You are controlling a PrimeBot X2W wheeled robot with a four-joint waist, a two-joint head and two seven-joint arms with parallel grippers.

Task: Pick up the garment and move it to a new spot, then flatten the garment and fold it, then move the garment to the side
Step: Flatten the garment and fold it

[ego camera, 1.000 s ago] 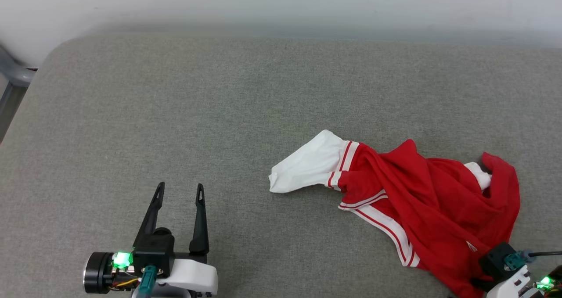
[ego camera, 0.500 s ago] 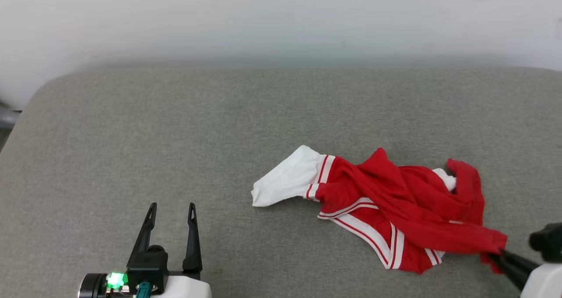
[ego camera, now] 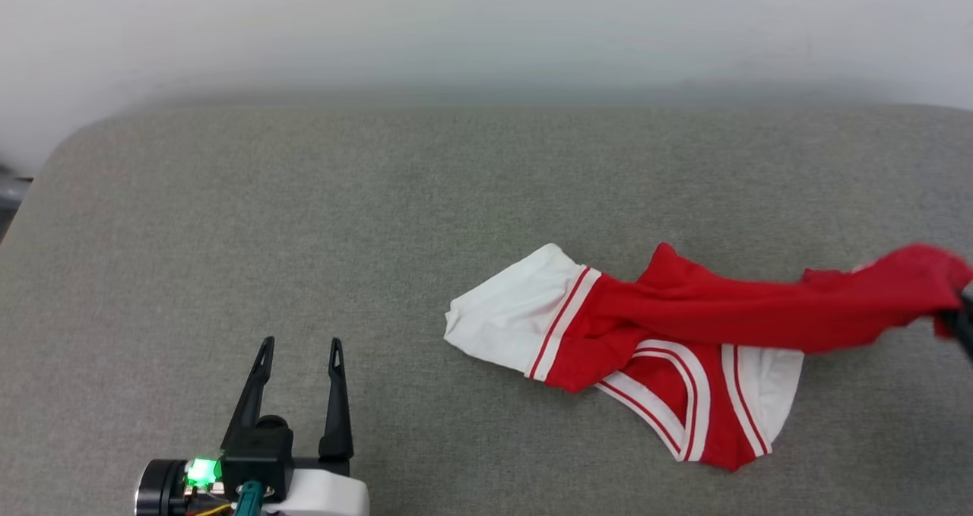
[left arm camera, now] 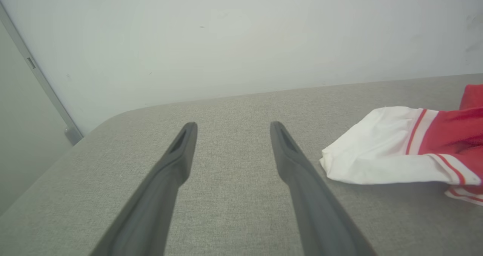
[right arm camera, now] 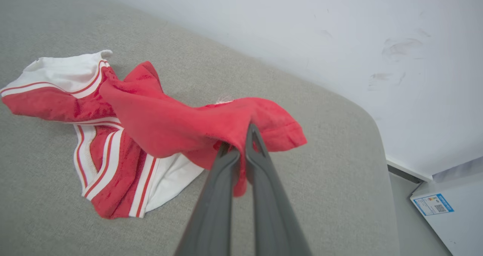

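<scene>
The garment (ego camera: pixel 684 326), a red T-shirt with white sleeves and striped trim, lies crumpled on the grey cushioned surface (ego camera: pixel 304 220), right of centre. One red edge is stretched up and out to the right, where my right gripper (right arm camera: pixel 243 135) is shut on it; the gripper's dark tip (ego camera: pixel 964 322) shows at the head view's right edge. A white sleeve (left arm camera: pixel 377 154) points left. My left gripper (ego camera: pixel 298 345) stands open at the lower left, apart from the garment, nothing between its fingers (left arm camera: pixel 181 150).
A white wall (ego camera: pixel 486 30) runs behind the grey surface. The surface's rounded right corner (right arm camera: pixel 373 135) drops to a floor with a white box bearing a label (right arm camera: pixel 432 205). A grey frame post (left arm camera: pixel 37 78) stands beyond the left corner.
My right gripper has shut on the garment's red edge and pulled it up and to the right, stretching the cloth out. The head camera has shifted. The left gripper has stayed open.
</scene>
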